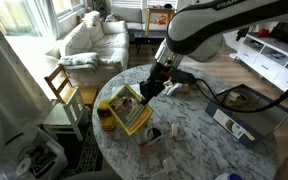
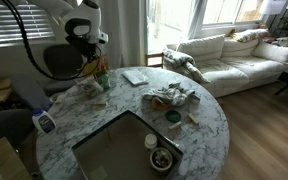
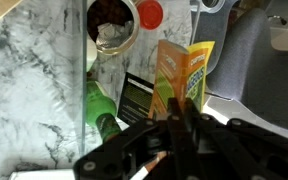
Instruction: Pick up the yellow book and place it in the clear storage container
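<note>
The yellow book (image 1: 129,110) has a yellow border round a greenish cover and hangs tilted above the marble table (image 1: 199,150). My gripper (image 1: 150,88) is shut on its upper edge. In the wrist view the book (image 3: 184,72) sticks out from between the shut fingers (image 3: 177,115). In an exterior view the gripper (image 2: 92,68) is over the table's far left part, and the book (image 2: 100,78) shows only as a small orange patch. The clear storage container (image 2: 102,130) is a large see-through box at the near side of the table.
A jar (image 1: 106,118) with dark contents stands beside the book; it also shows in the wrist view (image 3: 114,25) next to a red cap (image 3: 151,13) and a green object (image 3: 99,105). White papers (image 2: 134,77) and small clutter (image 2: 172,97) lie on the table. A chair (image 1: 62,100) and a sofa (image 1: 89,40) are nearby.
</note>
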